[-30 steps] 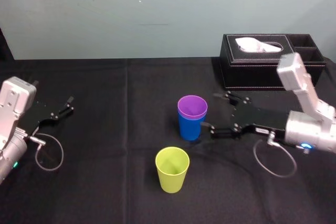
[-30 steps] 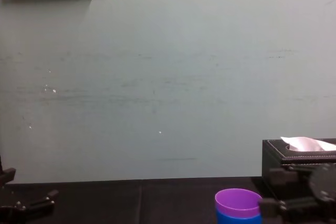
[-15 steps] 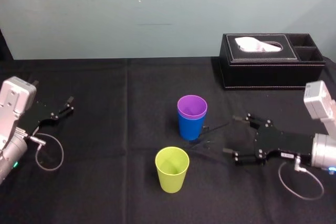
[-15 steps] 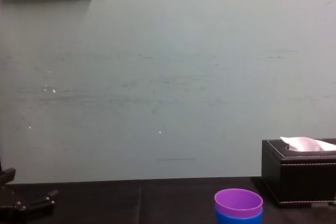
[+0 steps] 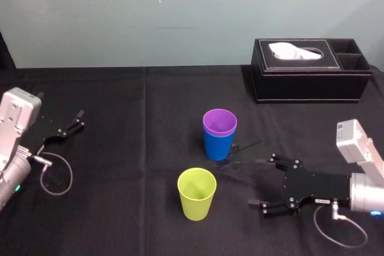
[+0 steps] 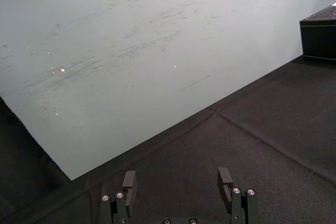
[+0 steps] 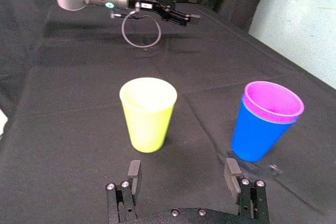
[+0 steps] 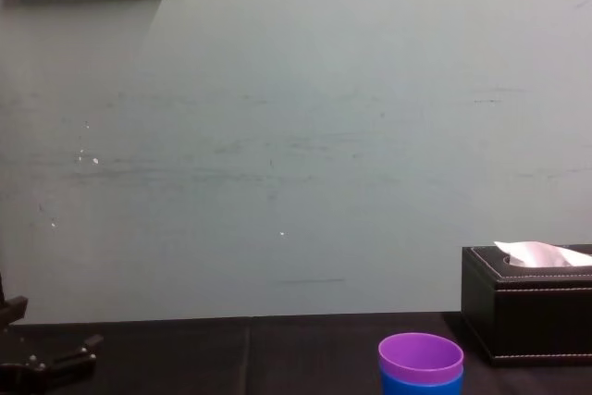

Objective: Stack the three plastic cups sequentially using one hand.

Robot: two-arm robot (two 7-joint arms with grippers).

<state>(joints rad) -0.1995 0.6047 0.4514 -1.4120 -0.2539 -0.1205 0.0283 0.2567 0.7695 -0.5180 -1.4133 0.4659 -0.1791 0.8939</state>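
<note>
Purple cup (image 5: 219,121) nests in blue cup (image 5: 217,146). Right gripper (image 5: 255,182) gapes empty, right of yellow-green cup (image 5: 197,193); left gripper (image 5: 77,119) parked open, far left.

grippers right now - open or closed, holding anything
Left gripper: open, holding nothing, parked far left.
Right gripper: open, holding nothing, just right of the yellow-green cup.

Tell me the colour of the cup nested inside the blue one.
The nested cup is purple; the right wrist view shows it best.
</note>
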